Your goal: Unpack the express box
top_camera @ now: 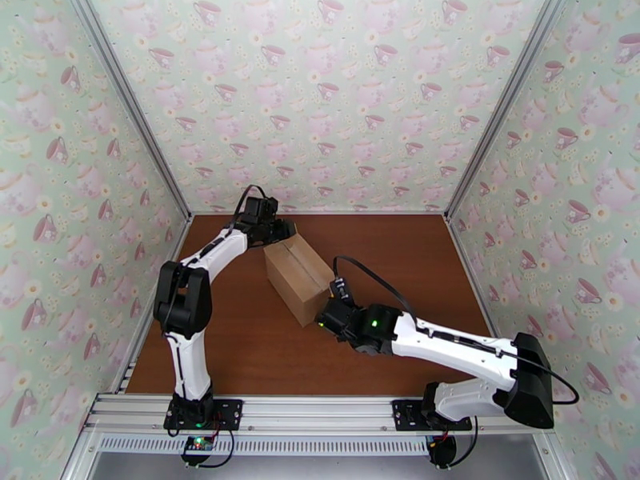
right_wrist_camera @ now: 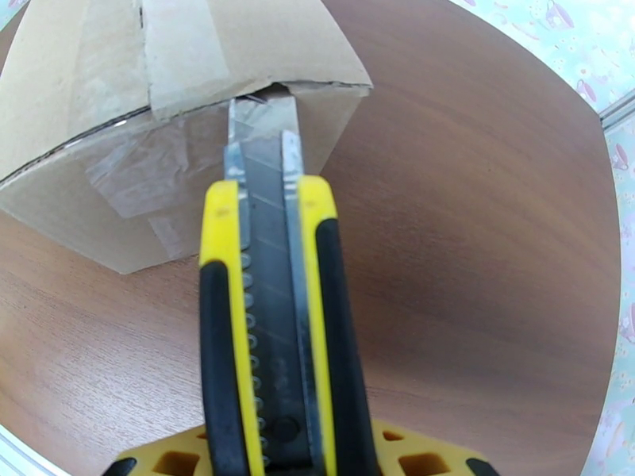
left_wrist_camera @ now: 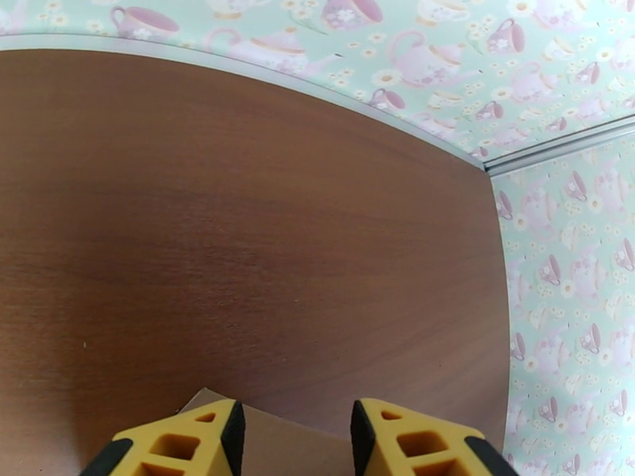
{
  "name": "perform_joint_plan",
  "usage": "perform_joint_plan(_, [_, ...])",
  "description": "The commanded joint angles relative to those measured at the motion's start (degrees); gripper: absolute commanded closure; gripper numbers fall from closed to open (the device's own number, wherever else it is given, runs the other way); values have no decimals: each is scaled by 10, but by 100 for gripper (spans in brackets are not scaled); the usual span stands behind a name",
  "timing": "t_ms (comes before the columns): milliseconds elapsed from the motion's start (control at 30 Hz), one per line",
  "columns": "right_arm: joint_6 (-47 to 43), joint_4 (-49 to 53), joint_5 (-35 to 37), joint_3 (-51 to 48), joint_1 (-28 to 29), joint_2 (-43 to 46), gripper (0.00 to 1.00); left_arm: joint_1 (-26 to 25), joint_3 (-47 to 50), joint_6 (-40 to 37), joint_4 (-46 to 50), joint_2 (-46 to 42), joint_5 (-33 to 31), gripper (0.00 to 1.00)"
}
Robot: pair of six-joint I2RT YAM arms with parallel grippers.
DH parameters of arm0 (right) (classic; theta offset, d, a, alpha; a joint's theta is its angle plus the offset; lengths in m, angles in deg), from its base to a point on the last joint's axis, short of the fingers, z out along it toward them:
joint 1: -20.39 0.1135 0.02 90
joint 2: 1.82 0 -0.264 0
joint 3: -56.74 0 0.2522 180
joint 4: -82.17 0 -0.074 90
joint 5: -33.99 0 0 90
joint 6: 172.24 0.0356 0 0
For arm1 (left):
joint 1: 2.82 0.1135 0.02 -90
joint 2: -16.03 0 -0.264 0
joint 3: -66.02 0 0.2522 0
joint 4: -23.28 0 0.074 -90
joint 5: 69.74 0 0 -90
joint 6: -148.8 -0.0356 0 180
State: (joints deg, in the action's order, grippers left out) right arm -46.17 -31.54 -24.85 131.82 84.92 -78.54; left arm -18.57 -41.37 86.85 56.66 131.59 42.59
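Note:
The express box [top_camera: 298, 278] is a brown carton lying slantwise mid-table, its flaps closed under clear tape. My right gripper [top_camera: 326, 318] sits at the box's near end, shut on a yellow-and-black utility knife [right_wrist_camera: 266, 327]. The knife's blade [right_wrist_camera: 262, 144] reaches the taped seam at the box's [right_wrist_camera: 95, 113] end edge, where the tape looks wrinkled. My left gripper [top_camera: 282, 231] is at the box's far end. In the left wrist view its yellow fingers [left_wrist_camera: 190, 438] stand apart over the cardboard corner [left_wrist_camera: 294, 446]; I cannot tell whether they touch it.
The brown wooden table [top_camera: 400, 258] is walled in on three sides by teacup-patterned panels [top_camera: 320, 98]. Aluminium posts [top_camera: 480, 154] stand at the back corners. A metal rail [top_camera: 320, 414] carrying both arm bases runs along the near edge.

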Motion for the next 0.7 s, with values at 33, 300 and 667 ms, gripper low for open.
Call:
perform_joint_plan(33, [-35,-35,-19,-6,-8,1,100,-18,-2,10,7,29,34,58])
perform_joint_plan(300, [-54,-53,-36,-3,-16,-11,100,-21,-12,0,7,40,51,58])
perform_joint_plan(667, [-68,-60,-45,-5,-28,-16,100,-22,-48,-14,22,63,65,58])
